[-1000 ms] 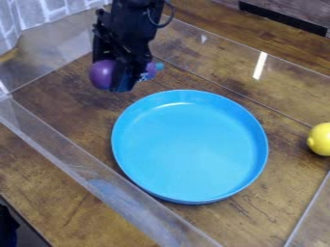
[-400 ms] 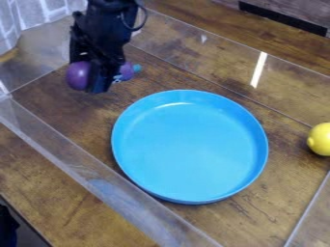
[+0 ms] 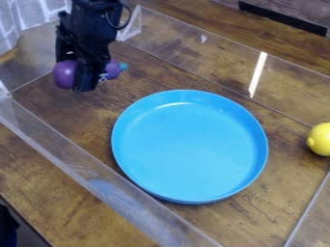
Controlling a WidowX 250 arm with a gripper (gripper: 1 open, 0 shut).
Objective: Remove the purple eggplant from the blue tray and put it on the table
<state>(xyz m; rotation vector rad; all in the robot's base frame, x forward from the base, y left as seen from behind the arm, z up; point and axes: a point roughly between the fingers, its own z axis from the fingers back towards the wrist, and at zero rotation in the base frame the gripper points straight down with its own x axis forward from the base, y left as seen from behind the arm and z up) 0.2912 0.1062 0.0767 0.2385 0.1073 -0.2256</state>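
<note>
Your black gripper (image 3: 88, 73): closed around the glossy purple toy eggplant (image 3: 69, 74) | eggplant: up-left of the round bright-blue plastic tray (image 3: 190, 147), outside its rim, over the dark brown wooden table (image 3: 142, 72)

Table (image 3: 142, 72): dark brown wood planks, grain visible, clear acrylic wall (image 3: 96, 178) along the near-left edge. Round bright-blue tray (image 3: 190, 147) sits flat on it, right of the middle of the view, nothing in it. Yellow lemon (image 3: 319, 139) on the wood at the far right, apart from the tray, partly cut off by the frame.
</note>
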